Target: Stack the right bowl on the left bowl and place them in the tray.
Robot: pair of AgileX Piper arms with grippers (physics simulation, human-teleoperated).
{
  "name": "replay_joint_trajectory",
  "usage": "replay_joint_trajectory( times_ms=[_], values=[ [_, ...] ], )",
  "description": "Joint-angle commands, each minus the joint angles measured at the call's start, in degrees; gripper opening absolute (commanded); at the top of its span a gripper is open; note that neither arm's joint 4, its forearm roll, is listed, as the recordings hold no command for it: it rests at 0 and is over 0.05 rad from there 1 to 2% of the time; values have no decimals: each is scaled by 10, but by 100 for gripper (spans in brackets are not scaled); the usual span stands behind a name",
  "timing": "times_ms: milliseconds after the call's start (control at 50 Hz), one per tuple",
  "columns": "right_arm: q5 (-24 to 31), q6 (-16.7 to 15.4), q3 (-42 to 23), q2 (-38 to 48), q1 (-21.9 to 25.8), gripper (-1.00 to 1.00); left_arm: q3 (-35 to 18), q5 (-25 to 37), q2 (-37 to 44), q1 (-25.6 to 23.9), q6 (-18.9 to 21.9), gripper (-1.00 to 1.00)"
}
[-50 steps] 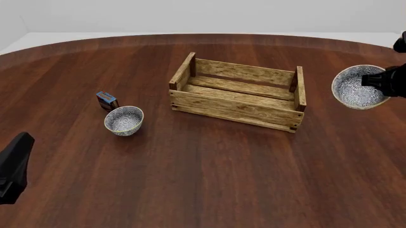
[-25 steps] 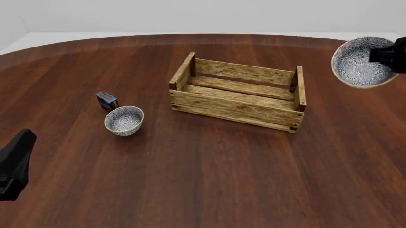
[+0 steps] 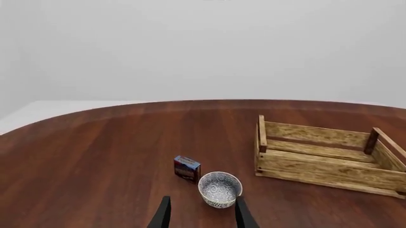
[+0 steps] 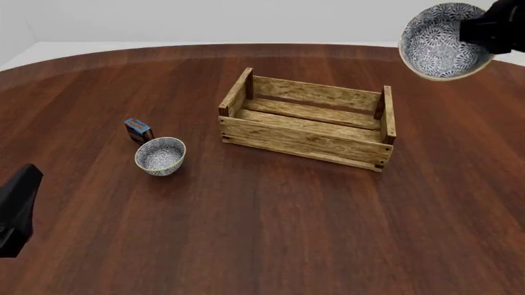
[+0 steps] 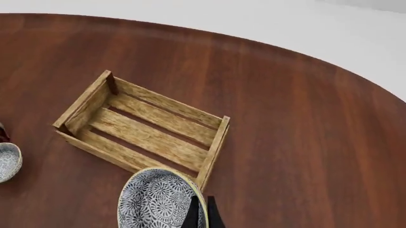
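Observation:
The right bowl (image 4: 443, 43), speckled with a cream rim, hangs tilted in the air above and to the right of the tray (image 4: 305, 141). My right gripper (image 4: 471, 29) is shut on its rim. In the right wrist view the fingers (image 5: 194, 214) pinch the rim of this bowl (image 5: 155, 202) above the tray's right end wall (image 5: 214, 145). The left bowl (image 4: 160, 155) stands upright on the table left of the tray. My left gripper (image 3: 203, 219) is open, low over the table, short of the left bowl (image 3: 220, 189) and not touching it.
A small blue box (image 4: 138, 129) stands just behind the left bowl, also seen as the blue box (image 3: 186, 168) in the left wrist view. The tray (image 3: 324, 174) holds nothing. My left arm (image 4: 16, 209) is at the near left edge of the round wooden table.
My right gripper has lifted the right bowl off the table, upward and a little to the left. The left arm has barely shifted. The left bowl, box and tray stayed put.

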Motion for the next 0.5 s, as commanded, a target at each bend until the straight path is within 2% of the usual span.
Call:
replay_joint_trajectory(
  times_ms=[20,300,500],
  values=[
    [22,11,-33,-31,65,-100,-12,23,-17,-3,9,100],
    [38,7,-61,-29,134,-100,-30,28,-10,-16,20,100],
    [27,-6,-68,-11,158,-100,-44,32,-3,-20,27,100]
  ],
)
